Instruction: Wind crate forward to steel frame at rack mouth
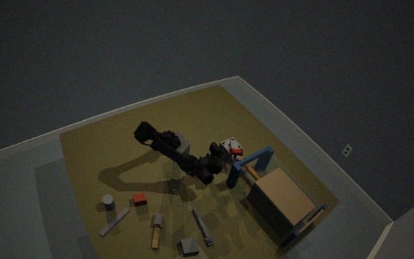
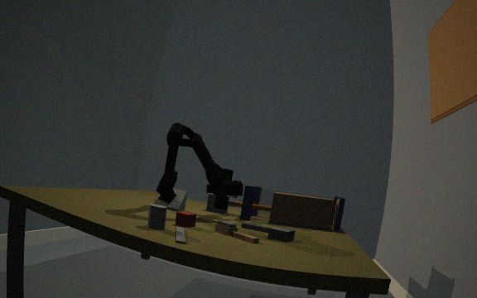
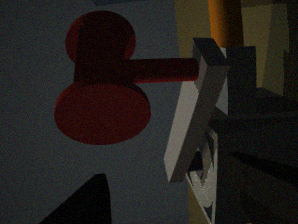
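Observation:
The crate [image 1: 286, 196] [image 2: 302, 210] sits flat inside the clear-panelled cubby, with a gap between its front and the blue frame [image 1: 254, 157] [image 2: 252, 203]. The orange strap [image 1: 251, 172] [image 2: 261, 207] runs from it through the frame to the winch [image 1: 231, 142] [image 3: 206, 187]. The winch handle is at the winch: its red grip [image 1: 236, 152] [image 3: 102, 114] and grey crank arm [image 3: 197, 122] show. Its key and the hole are hidden. My gripper [image 1: 228, 157] [image 3: 169, 174] is part open beside the winch; its fingers hold nothing that I can see, with the red grip beyond them.
A grey cylinder [image 1: 108, 203] [image 2: 156, 217], a red block [image 1: 139, 199] [image 2: 185, 219], a grey bar [image 1: 114, 221] [image 2: 180, 235], a wooden-handled tool [image 1: 155, 237] [image 2: 244, 237], a long grey tool [image 1: 201, 224] and a grey block [image 1: 190, 246] lie on the bench's near side.

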Controlling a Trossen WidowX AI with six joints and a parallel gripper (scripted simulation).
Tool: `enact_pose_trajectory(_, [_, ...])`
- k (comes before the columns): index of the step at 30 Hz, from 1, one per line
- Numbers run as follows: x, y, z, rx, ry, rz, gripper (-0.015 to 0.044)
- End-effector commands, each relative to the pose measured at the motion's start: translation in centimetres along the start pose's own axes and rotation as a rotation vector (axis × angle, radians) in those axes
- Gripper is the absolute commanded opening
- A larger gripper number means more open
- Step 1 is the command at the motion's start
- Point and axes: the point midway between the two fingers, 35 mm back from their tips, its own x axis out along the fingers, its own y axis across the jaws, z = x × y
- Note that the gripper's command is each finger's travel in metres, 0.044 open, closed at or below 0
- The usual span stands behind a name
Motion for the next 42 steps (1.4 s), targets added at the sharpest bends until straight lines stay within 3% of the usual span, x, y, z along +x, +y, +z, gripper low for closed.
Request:
enact_pose_trajectory(1, [-1.3,0.2,-0.4,-0.002,0.005,0.009,0.0240])
enact_pose_trajectory(6, [-1.2,1.6,-0.1,-0.003,0.004,0.004,0.0240])
enact_pose_trajectory(13, [-1.2,10.0,0.0,-0.003,-0.006,0.008,0.0240])
enact_pose_trajectory(31, [-1.3,10.1,0.1,-0.033,-0.008,0.024,0.0240])
enact_pose_trajectory(32, [-1.1,10.1,0.2,-0.022,-0.003,0.014,0.0266])
enact_pose_trajectory(38, [2.9,8.9,0.8,0.293,0.091,-0.347,0.0424])
enact_pose_trajectory(42, [5.3,7.9,0.5,0.457,0.079,-0.652,0.0440])
